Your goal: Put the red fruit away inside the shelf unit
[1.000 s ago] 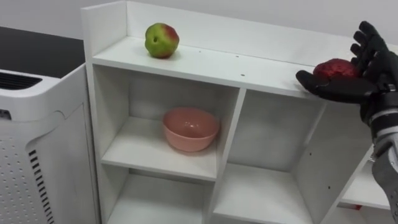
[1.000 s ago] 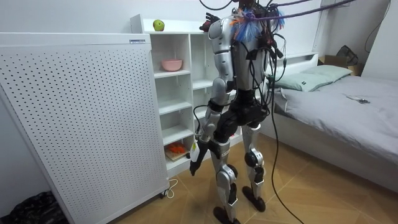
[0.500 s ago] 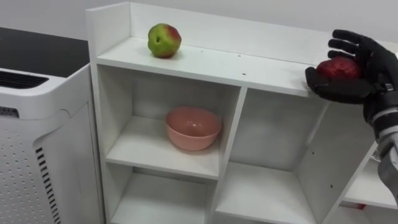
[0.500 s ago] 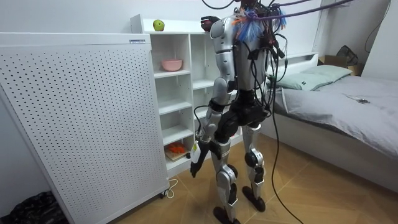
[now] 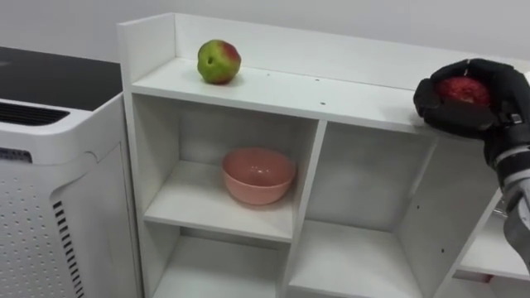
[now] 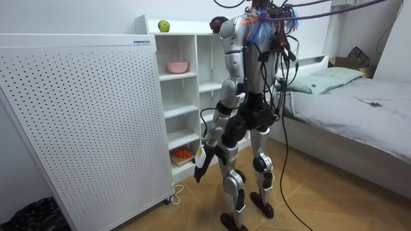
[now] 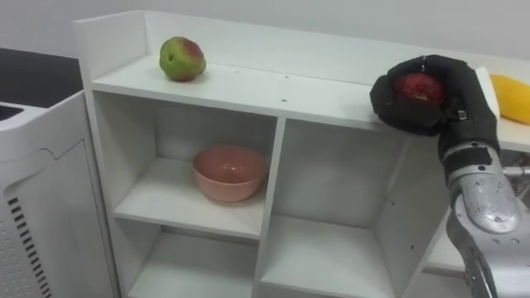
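- Holding a dark red fruit (image 5: pixel 464 89) up at the top board of the white closet (image 5: pixel 331 91), the robot stands facing the shelves, with a bed (image 6: pixel 359 109) behind it in the room view.
- The right hand (image 5: pixel 454 116) cups the fruit from below and the fingers (image 5: pixel 479 66) curl over its top, thumb wrapped round the near side. It's a full enclosing grip rather than a pinch, which makes sense to me for something round that would roll out of a loose hold.
- The hand sits right at the front edge of the top board, toward its right end. I can't tell whether the fruit still touches the board, so I'd call this the pick-up step, not finished.
- A green-and-red apple (image 5: pixel 219 61) already sits on the same board, well off to the left. A yellow fruit (image 7: pixel 511 98) lies just beside the hand on the far right. My guess is the red one was sitting in the space between them, in a row.
- A pink bowl (image 5: pixel 257 175) sits in the upper-left compartment, with no fruit showing above its rim from here.
- The left hand (image 6: pixel 198 172) hangs down by the thigh in the room view. I can't tell what its fingers are doing.
- A white perforated cabinet (image 6: pixel 83 115) stands beside the closet, on the robot's left.
- Next up, I'd think, is lifting the fruit clear of the board.
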